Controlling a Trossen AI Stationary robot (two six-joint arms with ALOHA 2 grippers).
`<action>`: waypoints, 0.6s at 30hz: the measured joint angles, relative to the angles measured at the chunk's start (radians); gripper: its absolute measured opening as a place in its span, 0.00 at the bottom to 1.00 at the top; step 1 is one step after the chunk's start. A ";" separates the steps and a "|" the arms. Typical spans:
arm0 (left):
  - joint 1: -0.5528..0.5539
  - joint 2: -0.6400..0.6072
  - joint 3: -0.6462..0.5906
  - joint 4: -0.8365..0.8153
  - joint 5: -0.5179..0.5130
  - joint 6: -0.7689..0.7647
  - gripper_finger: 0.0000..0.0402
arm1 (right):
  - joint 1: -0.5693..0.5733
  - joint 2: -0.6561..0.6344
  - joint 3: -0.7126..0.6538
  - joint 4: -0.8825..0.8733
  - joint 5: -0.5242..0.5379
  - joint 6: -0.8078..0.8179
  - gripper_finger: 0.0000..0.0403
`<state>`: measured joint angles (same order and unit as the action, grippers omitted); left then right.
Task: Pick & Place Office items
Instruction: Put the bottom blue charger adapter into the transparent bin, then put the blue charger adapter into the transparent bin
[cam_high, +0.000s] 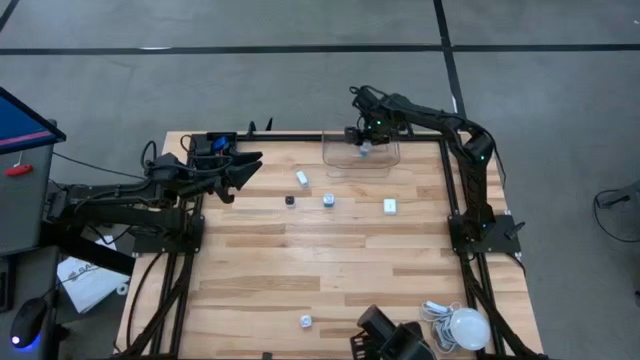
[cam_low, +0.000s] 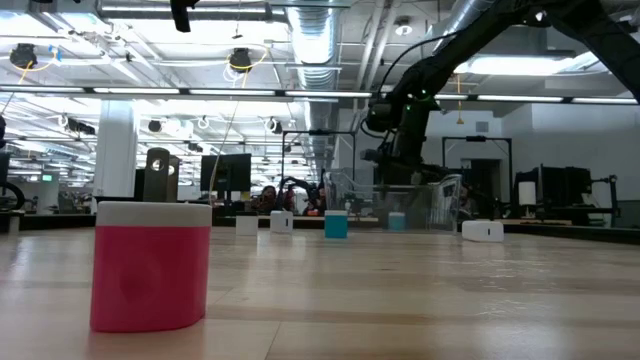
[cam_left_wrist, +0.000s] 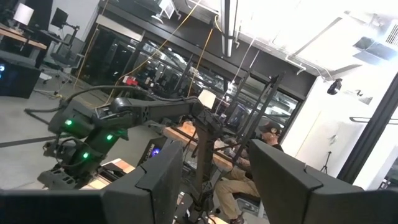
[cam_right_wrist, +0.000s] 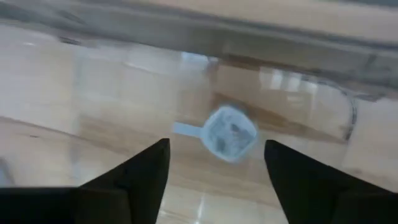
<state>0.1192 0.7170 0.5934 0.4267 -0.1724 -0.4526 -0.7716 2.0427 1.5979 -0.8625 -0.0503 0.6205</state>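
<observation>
No readable text

I find no legible word, label, brand or number anywhere I look; markings on the small pale piece (cam_right_wrist: 230, 132) below me are too blurred to read.

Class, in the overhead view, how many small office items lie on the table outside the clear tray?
5: white block, black piece, bluish block and second white block mid-table; pale piece alone, far from the tray. More may be hidden.
</observation>
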 joint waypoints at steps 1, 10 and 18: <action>0.000 0.000 0.000 0.000 0.000 0.000 0.45 | 0.001 -0.007 0.002 0.008 0.002 0.001 0.64; 0.000 0.000 0.000 -0.001 0.001 0.001 0.45 | 0.052 -0.142 0.003 0.022 0.032 -0.007 0.61; 0.000 0.000 0.000 -0.045 0.027 0.005 0.45 | 0.316 -0.324 0.002 0.005 0.021 -0.185 0.55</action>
<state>0.1188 0.7170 0.5934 0.3820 -0.1452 -0.4480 -0.4551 1.7191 1.6001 -0.8578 -0.0294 0.4351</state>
